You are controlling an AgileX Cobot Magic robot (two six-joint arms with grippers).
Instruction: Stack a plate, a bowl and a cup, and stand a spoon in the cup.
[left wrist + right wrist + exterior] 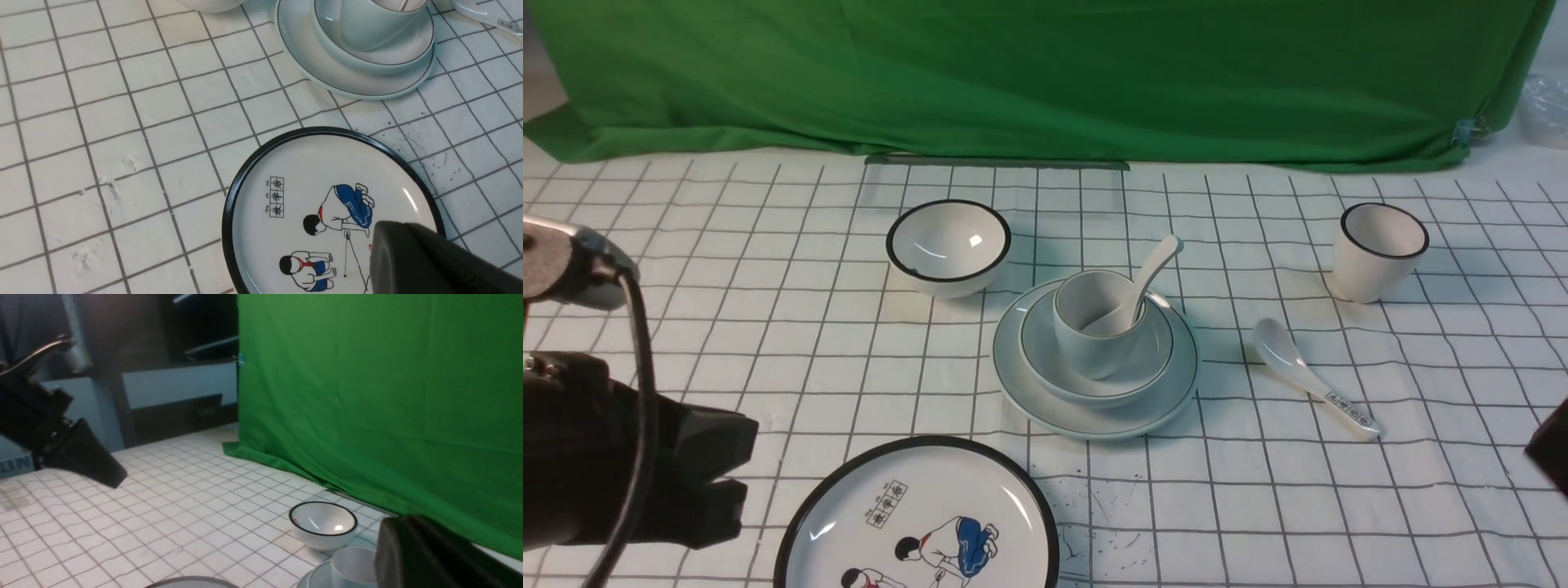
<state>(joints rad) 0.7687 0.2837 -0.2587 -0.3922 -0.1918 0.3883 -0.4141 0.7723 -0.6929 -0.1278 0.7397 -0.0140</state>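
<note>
The left end effector (737, 469) hangs well above the near left of the table (768, 327), its black jaws pressed together on nothing. Ahead of it and off to its right stands the stack. The plain pale white round ceramic plate with a thin dark rim line (1094, 418) lies flat on the checked cloth. The wide shallow pale white bowl (1160, 347) sits in it, and the squat pale white handleless cup (1090, 343) stands upright in the bowl. The plain white ceramic soup spoon (1153, 273) leans in the cup, scoop down.

Just to this end effector's right lies a large black-rimmed plate with cartoon figures (923, 523). Farther ahead sits a deep white bowl with a thick black rim (947, 245).

The right end effector (1553, 449) shows only as a dark corner at the near right edge, closed too, with nothing seen in it. Between it and the stack lies a white spoon with printed characters on its handle (1307, 380). Ahead of it stands a taller white cup with a thick black rim (1380, 249).
</note>
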